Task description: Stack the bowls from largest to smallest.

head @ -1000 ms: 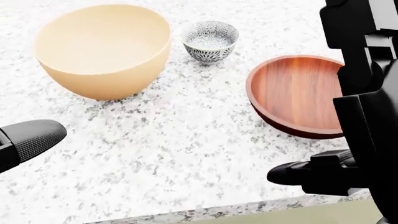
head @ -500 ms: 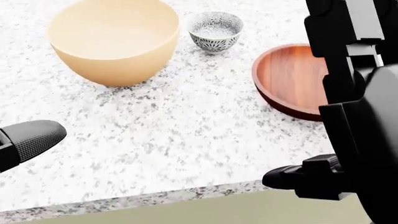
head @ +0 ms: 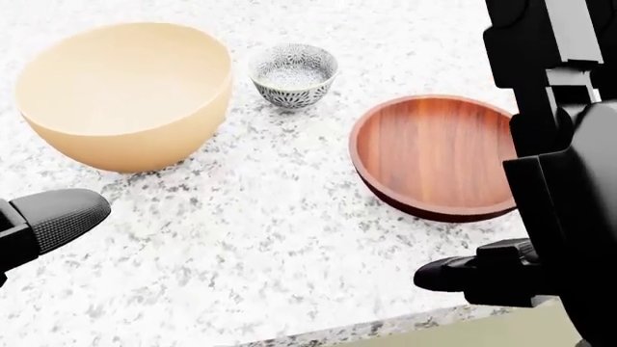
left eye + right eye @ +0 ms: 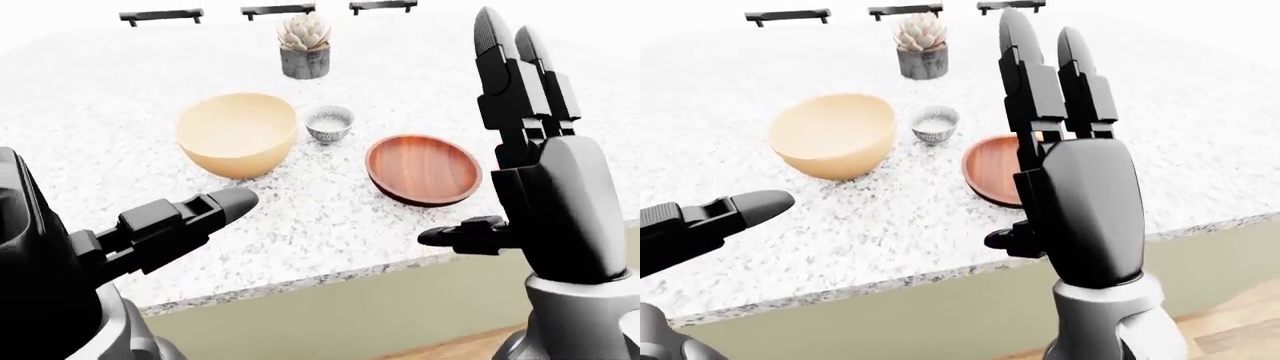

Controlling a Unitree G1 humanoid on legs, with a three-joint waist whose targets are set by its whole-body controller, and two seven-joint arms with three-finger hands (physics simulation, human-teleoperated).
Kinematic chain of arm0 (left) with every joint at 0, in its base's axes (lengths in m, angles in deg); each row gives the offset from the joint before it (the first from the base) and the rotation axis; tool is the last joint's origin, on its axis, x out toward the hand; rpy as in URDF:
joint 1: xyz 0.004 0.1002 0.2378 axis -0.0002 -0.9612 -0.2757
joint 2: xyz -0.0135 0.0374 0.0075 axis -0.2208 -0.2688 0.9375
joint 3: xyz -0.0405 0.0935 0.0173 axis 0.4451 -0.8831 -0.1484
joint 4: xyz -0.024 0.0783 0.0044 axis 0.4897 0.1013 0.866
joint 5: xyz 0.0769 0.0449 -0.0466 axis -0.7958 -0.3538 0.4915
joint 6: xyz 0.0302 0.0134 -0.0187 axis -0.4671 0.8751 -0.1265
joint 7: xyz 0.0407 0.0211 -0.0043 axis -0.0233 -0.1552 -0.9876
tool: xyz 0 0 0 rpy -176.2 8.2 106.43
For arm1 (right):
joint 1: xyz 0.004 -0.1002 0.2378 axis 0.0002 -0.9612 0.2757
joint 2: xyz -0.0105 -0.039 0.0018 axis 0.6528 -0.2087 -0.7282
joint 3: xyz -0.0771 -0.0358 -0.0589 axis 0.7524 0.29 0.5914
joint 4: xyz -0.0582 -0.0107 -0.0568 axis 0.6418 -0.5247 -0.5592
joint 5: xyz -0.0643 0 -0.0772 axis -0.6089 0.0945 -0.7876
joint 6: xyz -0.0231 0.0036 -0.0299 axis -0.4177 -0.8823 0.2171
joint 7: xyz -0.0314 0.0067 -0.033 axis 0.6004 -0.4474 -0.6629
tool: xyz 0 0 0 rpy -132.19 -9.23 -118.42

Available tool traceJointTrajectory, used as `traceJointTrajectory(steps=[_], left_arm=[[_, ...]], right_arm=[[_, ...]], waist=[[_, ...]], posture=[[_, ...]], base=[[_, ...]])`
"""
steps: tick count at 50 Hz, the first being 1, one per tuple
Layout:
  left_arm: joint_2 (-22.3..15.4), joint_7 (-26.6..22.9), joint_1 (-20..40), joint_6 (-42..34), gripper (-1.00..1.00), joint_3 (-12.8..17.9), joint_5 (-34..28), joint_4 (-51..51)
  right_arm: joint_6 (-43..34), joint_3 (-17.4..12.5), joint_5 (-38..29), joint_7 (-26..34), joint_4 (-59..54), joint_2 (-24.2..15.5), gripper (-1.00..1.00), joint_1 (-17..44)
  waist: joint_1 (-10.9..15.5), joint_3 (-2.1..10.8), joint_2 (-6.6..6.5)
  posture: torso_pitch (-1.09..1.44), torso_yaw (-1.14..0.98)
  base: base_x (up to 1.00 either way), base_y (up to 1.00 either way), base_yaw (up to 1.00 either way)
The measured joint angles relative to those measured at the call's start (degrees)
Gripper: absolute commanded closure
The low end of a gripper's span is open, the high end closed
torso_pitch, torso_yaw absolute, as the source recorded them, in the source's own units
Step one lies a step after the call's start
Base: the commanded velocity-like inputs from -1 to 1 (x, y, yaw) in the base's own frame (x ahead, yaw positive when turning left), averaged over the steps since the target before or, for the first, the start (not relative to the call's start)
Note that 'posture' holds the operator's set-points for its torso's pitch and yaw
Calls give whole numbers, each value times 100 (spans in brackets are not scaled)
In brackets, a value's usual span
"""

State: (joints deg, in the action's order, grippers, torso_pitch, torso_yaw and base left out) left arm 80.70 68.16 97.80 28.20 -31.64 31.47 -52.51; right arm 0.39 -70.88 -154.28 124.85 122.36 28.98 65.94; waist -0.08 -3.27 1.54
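Side by side on the speckled table (image 4: pixel 330 217), the tan bowl (image 3: pixel 125 94), small patterned bowl (image 3: pixel 293 74) and wooden bowl (image 3: pixel 439 155) stand apart, unstacked, near the table's middle, with a potted succulent (image 4: pixel 304 46) toward its far edge. Above the near edge, the right hand (image 4: pixel 1060 97) is raised, fingers spread straight and empty; the left hand (image 4: pixel 180 221) points forward, fingers extended, holding nothing.
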Motion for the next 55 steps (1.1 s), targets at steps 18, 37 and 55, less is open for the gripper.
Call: traceJointTrajectory(steps=[18, 37, 55], left_arm=[[-59, 50, 34, -52, -100, 76, 31, -61], [-51, 65, -49, -119, -100, -3, 15, -35], [-140, 76, 13, -113, -100, 8, 26, -30]], right_arm=[[-35, 161, -8, -7, 82, -26, -100, 66], [32, 46, 65, -2, -58, 100, -100, 50], [-19, 6, 43, 90, 40, 55, -100, 226]], waist=[[67, 18, -174], [-72, 84, -179], [-46, 85, -205]], posture=[[0, 0], [0, 0], [0, 0]], base=[[18, 0, 0], [6, 0, 0], [0, 0, 0]])
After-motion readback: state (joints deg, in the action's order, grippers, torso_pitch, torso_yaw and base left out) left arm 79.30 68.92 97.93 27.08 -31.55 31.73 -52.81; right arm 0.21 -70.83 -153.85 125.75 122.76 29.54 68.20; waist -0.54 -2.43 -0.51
